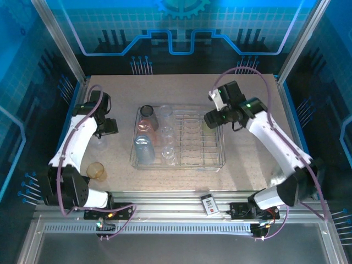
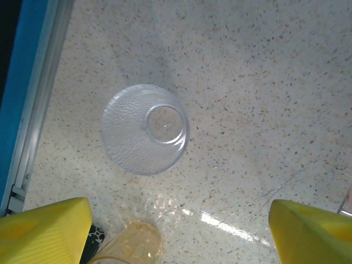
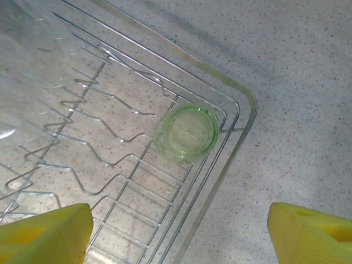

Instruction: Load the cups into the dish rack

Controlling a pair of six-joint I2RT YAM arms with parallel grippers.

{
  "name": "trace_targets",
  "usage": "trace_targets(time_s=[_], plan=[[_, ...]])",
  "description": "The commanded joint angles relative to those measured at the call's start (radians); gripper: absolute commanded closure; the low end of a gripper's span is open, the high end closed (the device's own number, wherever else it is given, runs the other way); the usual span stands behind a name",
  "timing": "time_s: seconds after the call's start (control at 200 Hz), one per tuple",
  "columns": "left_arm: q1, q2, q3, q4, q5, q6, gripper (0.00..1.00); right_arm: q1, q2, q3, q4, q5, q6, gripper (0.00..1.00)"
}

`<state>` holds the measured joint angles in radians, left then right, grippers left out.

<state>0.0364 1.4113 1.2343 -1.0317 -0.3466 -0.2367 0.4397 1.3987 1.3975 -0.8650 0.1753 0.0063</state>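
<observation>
Since the near edge is all aluminium rail (image 1: 165,197), start there: a small black-and-white card (image 1: 209,204) lies on it, right of centre.

Just past the rail, near-left, the amber cup (image 1: 97,171) stands on the table (image 1: 247,165), beside the left arm's base.

The left gripper (image 2: 179,234) hangs above the table's left side, fingers wide apart, gripping nothing. Below it the clear cup (image 2: 146,129) stands free, seen end-on; can't tell which end is up. Speckled tabletop is open all round it. The side frame (image 2: 33,110) runs close on its left, and the amber cup is near it, toward the fingers.

The dish rack (image 1: 220,165) sits mid-table. Along its left side, near to far: light blue cup (image 1: 144,149), pink cup (image 1: 144,127), smoky grey cup (image 1: 147,114). A column of clear tumblers (image 1: 168,135) stands just right of them. The plate dividers (image 1: 192,140) take up the right part.

The right gripper (image 3: 179,234) is over the rack's far-right corner, fingers apart, nothing clamped. The green cup (image 3: 186,132) sits inside that corner, tight against the rim wires; can't tell if it touches them. Outside the corner, bare tabletop is open to the right and far edges.
</observation>
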Motion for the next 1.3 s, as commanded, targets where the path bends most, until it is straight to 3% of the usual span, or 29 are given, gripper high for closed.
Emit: trace_targets(time_s=[0.0,0.21,0.425,1.026,1.161,1.296], plan=[[0.017,0.058,0.027,0.023,0.032,0.005,0.17,-0.019,-0.123,-0.1,0.086,-0.036,0.038,0.17],[0.022,0.196,0.065,0.047,0.025,-0.001,0.24,-0.061,-0.339,-0.277,0.146,-0.069,0.045,0.17],[0.023,0.29,0.084,0.072,-0.012,-0.006,0.32,-0.101,-0.425,-0.355,0.122,-0.082,0.052,0.17],[0.049,0.388,0.057,0.102,-0.055,-0.021,0.81,-0.124,-0.48,-0.375,0.103,-0.08,0.078,0.17],[0.049,0.368,0.057,0.096,-0.055,-0.021,0.99,-0.125,-0.481,-0.374,0.111,-0.078,0.094,0.17],[0.049,0.297,0.056,0.077,-0.032,-0.026,1.0,-0.124,-0.487,-0.371,0.122,-0.067,0.111,0.17]])
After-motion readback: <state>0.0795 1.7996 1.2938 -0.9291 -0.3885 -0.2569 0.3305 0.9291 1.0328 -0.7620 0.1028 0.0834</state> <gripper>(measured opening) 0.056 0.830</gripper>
